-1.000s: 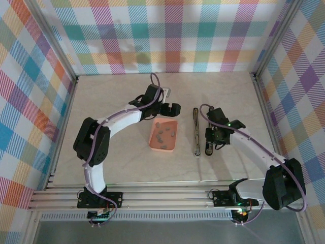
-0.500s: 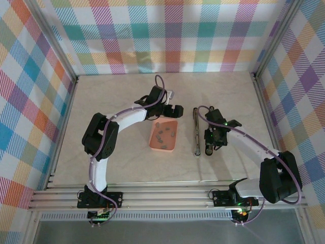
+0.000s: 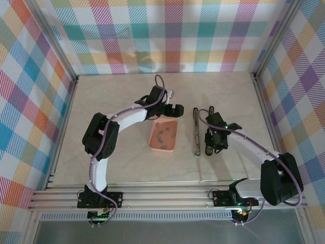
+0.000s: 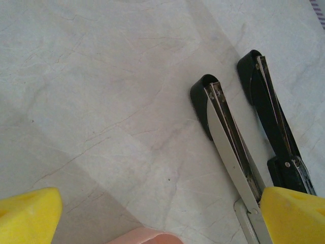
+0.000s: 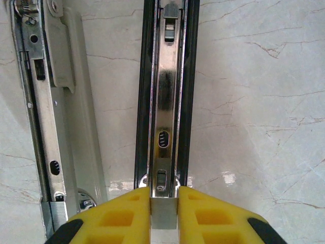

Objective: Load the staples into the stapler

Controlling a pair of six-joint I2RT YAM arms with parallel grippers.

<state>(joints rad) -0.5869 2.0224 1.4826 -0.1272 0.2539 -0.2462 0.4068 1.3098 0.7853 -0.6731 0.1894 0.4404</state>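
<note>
Two staplers lie opened flat on the table, a silver one to the left and a black one to the right. My right gripper hangs over the near end of the black stapler, shut on a small grey strip of staples held between its yellow fingers. Several more staples lie in the salmon-pink tray. My left gripper is open just beyond the tray's far edge with nothing between its fingers. In the left wrist view both staplers lie to its right.
The silver stapler lies just left of the black one under my right gripper. Plaid walls close in the table on three sides. Bare marble-patterned tabletop lies left of the tray and right of the staplers.
My left arm swung its elbow to the right and its gripper shifted slightly right beyond the tray. My right gripper stays over the black stapler's near end, still holding the strip.
</note>
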